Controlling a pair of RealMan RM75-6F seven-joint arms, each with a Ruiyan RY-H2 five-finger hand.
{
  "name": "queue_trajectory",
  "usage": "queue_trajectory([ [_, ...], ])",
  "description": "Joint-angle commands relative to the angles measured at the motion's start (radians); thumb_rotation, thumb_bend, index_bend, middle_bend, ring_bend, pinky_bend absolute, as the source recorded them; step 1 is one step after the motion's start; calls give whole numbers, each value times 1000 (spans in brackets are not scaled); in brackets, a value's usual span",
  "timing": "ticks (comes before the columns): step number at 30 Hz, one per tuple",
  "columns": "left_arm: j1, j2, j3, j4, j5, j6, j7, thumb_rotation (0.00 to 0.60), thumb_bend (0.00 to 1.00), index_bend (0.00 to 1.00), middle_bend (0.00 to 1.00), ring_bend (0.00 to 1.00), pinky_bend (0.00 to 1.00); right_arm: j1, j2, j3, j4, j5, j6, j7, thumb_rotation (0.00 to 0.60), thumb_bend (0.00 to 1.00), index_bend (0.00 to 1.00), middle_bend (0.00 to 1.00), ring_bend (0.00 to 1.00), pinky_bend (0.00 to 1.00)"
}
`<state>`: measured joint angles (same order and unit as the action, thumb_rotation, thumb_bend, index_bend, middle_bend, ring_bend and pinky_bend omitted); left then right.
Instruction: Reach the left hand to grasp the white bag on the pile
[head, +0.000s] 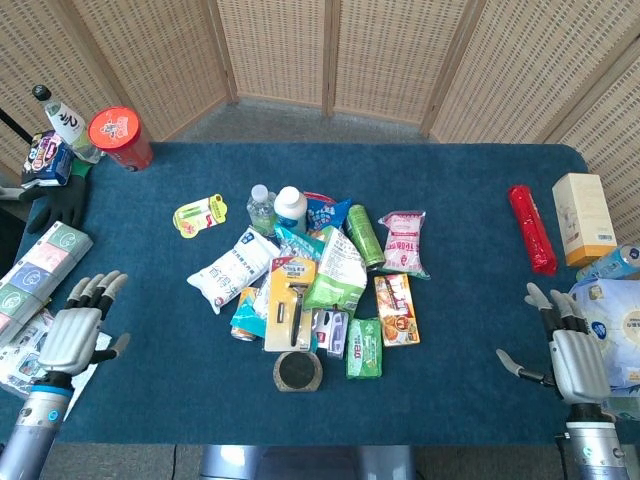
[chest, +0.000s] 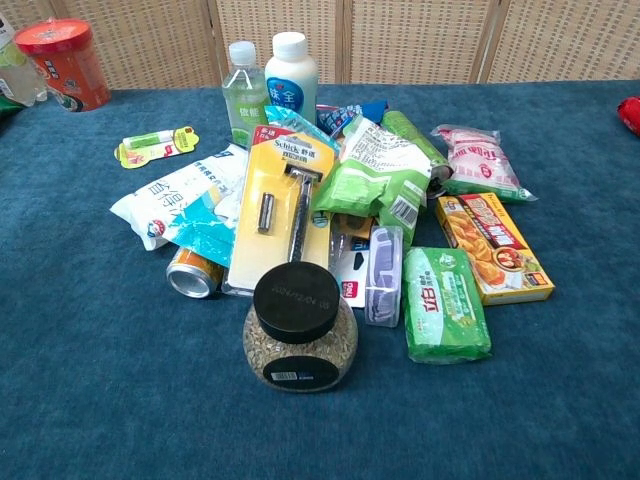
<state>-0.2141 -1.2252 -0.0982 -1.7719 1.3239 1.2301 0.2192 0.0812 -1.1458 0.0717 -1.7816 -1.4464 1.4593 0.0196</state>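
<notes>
The robot's left hand hovers over the near left corner of a blue-covered table, fingers spread apart and holding nothing; it appears only in the head view. The right hand hangs at the near right edge, likewise spread and empty.

The white bag lies ahead of the left hand and off toward the table's middle, well apart from it, on the side of a heap of groceries that faces that hand. It lies flat and slanted, with one end on bare cloth and the other tucked against a yellow razor card; a drinks can lies just beside its near edge.

The bag looks like a soft, plump plastic pouch, probably light and giving, with a glossy skin that may slide under the fingers; the free end on the cloth, nearest the left hand, seems the sensible place to close around, since nothing rests on it there.

Its print is blue and grey Chinese lettering, too small to read with confidence. The razor card reads "Schick"; a white bottle beyond it carries blue characters; the black lid of a seed jar bears a faint date beginning 2024; a green packet beside an orange box shows red characters that cannot be made out.
</notes>
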Motion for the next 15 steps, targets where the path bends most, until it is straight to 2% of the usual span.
queue_trajectory([
  [1, -82, -56, -51, -4, -105, -107, 10, 600, 369, 0, 0, 0, 0, -6, 9, -5, -2, -5, 0, 19, 446, 232, 0, 230, 0, 0],
  [8, -190, -156, -109, 72, -203, -211, -20, 600, 368, 0, 0, 0, 0, -23, 31, -18, -3, -9, 3, 69, 445, 232, 0, 230, 0, 0],
  [15, -270, -228, -119, 147, -247, -276, -9, 600, 368, 0, 0, 0, 0, -38, 51, -28, -7, -21, 10, 130, 447, 231, 0, 230, 0, 0],
])
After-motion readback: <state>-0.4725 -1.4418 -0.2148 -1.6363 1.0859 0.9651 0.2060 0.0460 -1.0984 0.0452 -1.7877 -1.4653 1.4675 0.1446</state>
